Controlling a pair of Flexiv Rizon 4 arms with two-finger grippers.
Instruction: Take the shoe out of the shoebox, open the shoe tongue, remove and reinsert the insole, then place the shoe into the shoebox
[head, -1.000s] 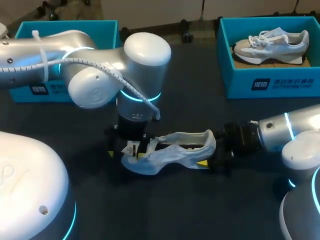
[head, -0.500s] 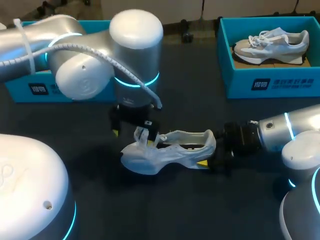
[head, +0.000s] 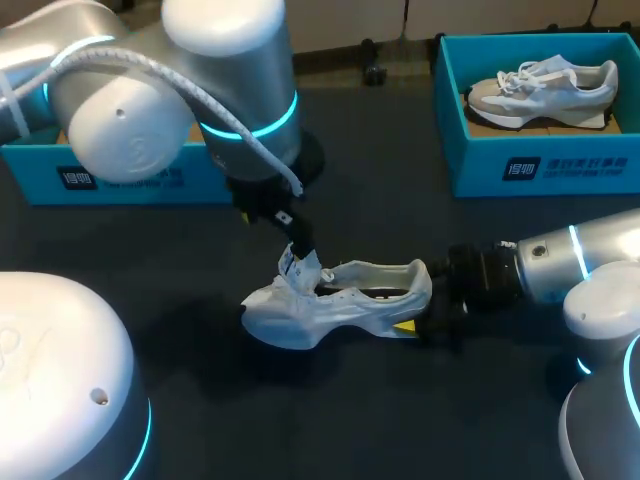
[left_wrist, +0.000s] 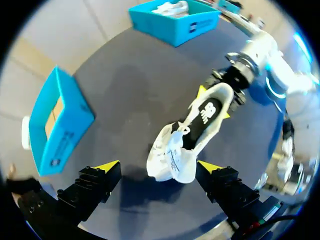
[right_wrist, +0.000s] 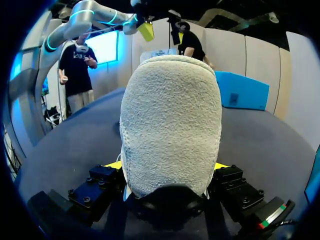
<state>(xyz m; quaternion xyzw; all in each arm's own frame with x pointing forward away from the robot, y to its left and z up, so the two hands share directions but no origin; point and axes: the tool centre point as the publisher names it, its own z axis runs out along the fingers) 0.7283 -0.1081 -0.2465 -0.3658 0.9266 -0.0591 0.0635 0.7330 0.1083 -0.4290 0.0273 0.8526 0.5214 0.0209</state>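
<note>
Shoe: the white shoe (head: 340, 300) lies on its sole at mid-table, toe to the left and heel to the right, well apart from both boxes.
Done: it is out of its box, and the tongue (head: 300, 270) stands lifted and crumpled at the throat.
Left to do: the dark insole (left_wrist: 202, 112) sits inside the shoe, so I judge its removal not yet begun; reinserting it and boxing the shoe follow.
Right gripper (right_wrist: 167, 165): low on the table, jaws clamped on the heel from both sides.
Left gripper (left_wrist: 159, 166): above the toe end, jaws wide with nothing held.
Far left: a blue shoebox (head: 130, 185), likely the shoe's own, partly under the left arm's elbow.
Far right: a second shoebox (head: 560, 165) holds another shoe (head: 545, 90).
Room: bare table (head: 400, 420) lies near of the shoe and between the boxes; the right arm blocks the heel side.
</note>
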